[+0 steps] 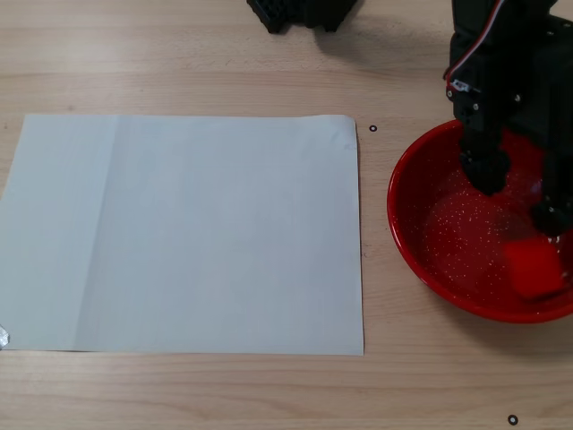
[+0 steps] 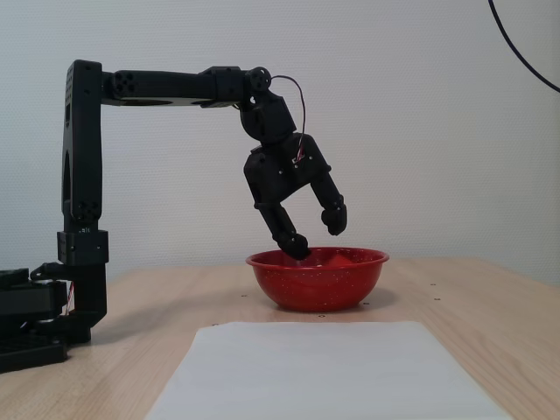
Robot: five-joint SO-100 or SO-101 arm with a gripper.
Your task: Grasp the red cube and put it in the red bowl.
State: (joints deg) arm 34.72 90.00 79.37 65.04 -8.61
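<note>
The red bowl [image 1: 430, 233] stands at the right of the table, and in a fixed view from the side [image 2: 317, 282] it sits behind the white paper. The red cube [image 1: 534, 266] lies inside the bowl near its front right side; from the side only its top [image 2: 337, 258] shows above the rim. My gripper [image 1: 519, 195] hangs over the bowl with its jaws spread wide and nothing between them. In the side view the gripper [image 2: 316, 233] has one fingertip at rim level and the other raised above the bowl.
A large white paper sheet [image 1: 188, 233] covers the table left of the bowl. The arm's black base [image 2: 52, 306] stands at the left in the side view. A black object [image 1: 300, 12] sits at the table's far edge.
</note>
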